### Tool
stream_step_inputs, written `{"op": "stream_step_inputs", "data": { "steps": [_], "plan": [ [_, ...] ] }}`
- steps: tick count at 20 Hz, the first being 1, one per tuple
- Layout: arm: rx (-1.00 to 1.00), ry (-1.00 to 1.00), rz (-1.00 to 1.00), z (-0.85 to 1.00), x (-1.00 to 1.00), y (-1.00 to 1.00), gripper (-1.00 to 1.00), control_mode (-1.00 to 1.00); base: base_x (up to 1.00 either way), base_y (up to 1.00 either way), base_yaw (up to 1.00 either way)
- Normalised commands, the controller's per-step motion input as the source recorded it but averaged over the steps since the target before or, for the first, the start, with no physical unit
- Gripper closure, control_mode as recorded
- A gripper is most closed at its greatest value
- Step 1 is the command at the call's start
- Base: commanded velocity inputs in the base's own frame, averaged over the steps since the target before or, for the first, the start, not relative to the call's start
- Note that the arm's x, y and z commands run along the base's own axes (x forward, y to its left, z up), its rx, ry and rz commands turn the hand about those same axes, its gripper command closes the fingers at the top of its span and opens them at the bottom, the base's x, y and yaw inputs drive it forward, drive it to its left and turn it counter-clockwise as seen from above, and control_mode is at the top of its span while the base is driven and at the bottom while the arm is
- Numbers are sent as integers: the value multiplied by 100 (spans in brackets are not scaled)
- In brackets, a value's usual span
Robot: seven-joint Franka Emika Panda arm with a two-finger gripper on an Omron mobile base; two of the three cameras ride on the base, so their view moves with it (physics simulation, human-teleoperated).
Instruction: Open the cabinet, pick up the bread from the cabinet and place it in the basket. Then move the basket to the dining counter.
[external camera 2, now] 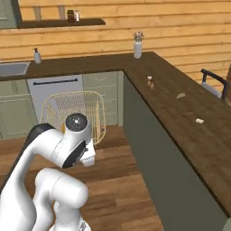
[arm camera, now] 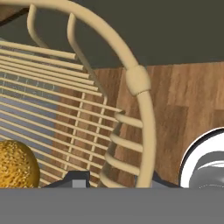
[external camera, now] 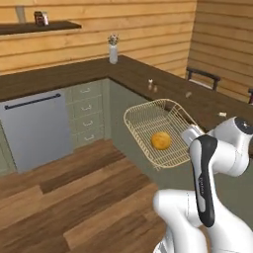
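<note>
- Nearest the hand camera, the end effector (arm camera: 111, 183) is clamped with its fingers well apart on the rim wire of the basket (external camera: 148, 118); finger tips sit low either side of the wire.
- Basket hangs in the air over the wooden floor (external camera: 74, 197), tilted, beside the arm, not resting on anything.
- Bread (external camera: 161, 141) sits inside the basket on the mesh bottom, toward the low side in the left base view; in the hand view it is at the lower left, near the grip.
- Step in hand, judged: carry the basket to the dining counter, the long dark table (external camera 2: 189, 117) with the grey-olive base.
- Do it well: level the basket before moving, the tilt could roll the bread to the flared side and out.
- Keep the grip tight; a one-sided rim hold lets the basket swing, so move slow, no jerks.
- Lift the basket bottom above the table edge before going across.
- Farther along the table: two small shakers (external camera 2: 150, 81), crumb-like bits, a vase (external camera 2: 138, 45) at the corner. Set down on a bare stretch away from these.
- Release only once the bottom lies flat on the table.
</note>
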Motion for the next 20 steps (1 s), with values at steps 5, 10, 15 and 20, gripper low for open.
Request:
{"op": "stream_step_inputs", "data": {
  "steps": [5, 10, 15, 20],
  "plan": [
    [0, 0, 0, 0, 0, 0, 100, 100, 50, -43, -61],
    [0, 0, 0, 0, 0, 0, 100, 100, 47, -26, -64],
    [0, 0, 0, 0, 0, 0, 100, 100, 86, 2, -56],
    [0, 0, 0, 0, 0, 0, 100, 100, 84, 32, -31]
  ]
}}
